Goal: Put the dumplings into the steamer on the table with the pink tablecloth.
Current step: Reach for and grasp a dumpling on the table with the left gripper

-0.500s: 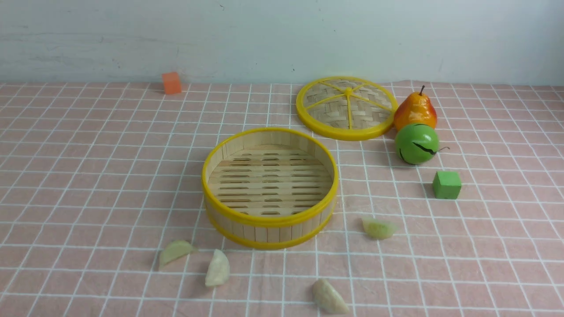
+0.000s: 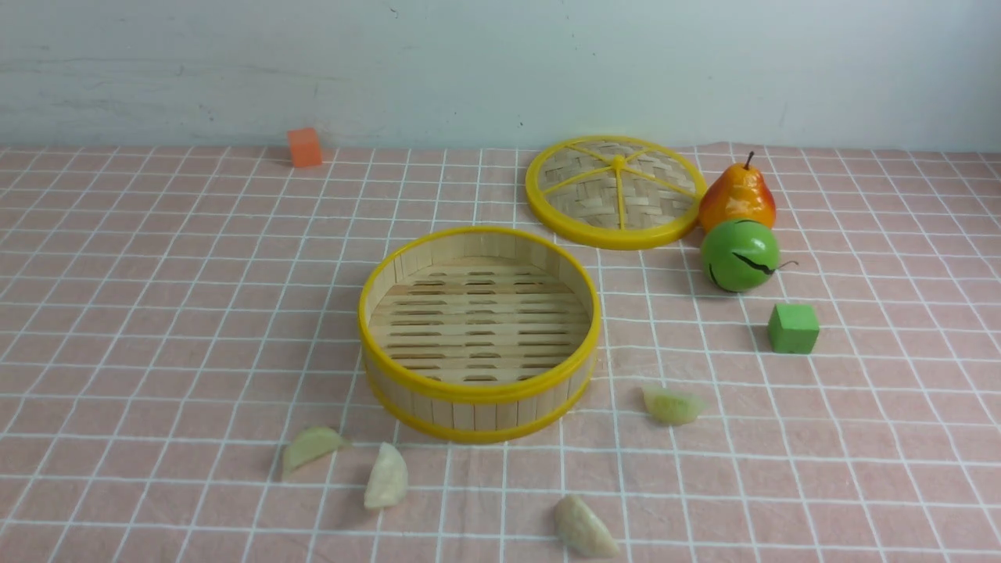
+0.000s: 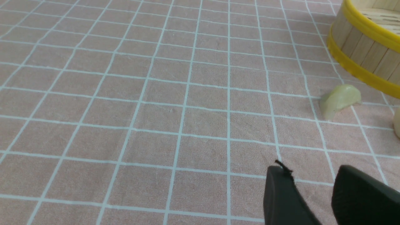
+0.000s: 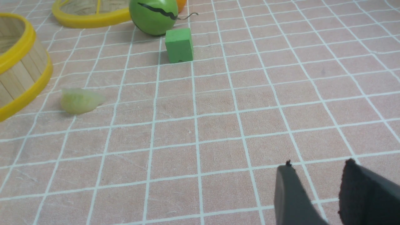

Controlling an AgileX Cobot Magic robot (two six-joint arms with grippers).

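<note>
**Front view.** This view is taking in the whole surface under the pink tablecloth, with neither arm in it. The steamer is sitting mid-cloth and holding nothing. The four dumplings are lying on the cloth outside its near wall. The lid, pear, green ball and green cube are clustering at the far right. An orange cube is sitting at the far edge by the wall.

**Left wrist view.** The left pincer is pointing forward and down at the cloth. Its jaws are standing partly apart with bare cloth between them, gripping nothing. One dumpling is lying ahead of the pincer, and the steamer's wall is rising just beyond it. A second dumpling is peeking in at the frame's edge. On the pincer's other side, open cloth is running far out.

**Right wrist view.** The right pincer is angling the same way, with its jaws likewise partly apart and empty. A greenish dumpling is lying ahead, near the steamer's yellow base. Farther ahead, the green cube is standing just in front of the green ball. Bare cloth is lying between the pincer and all of these things.
</note>
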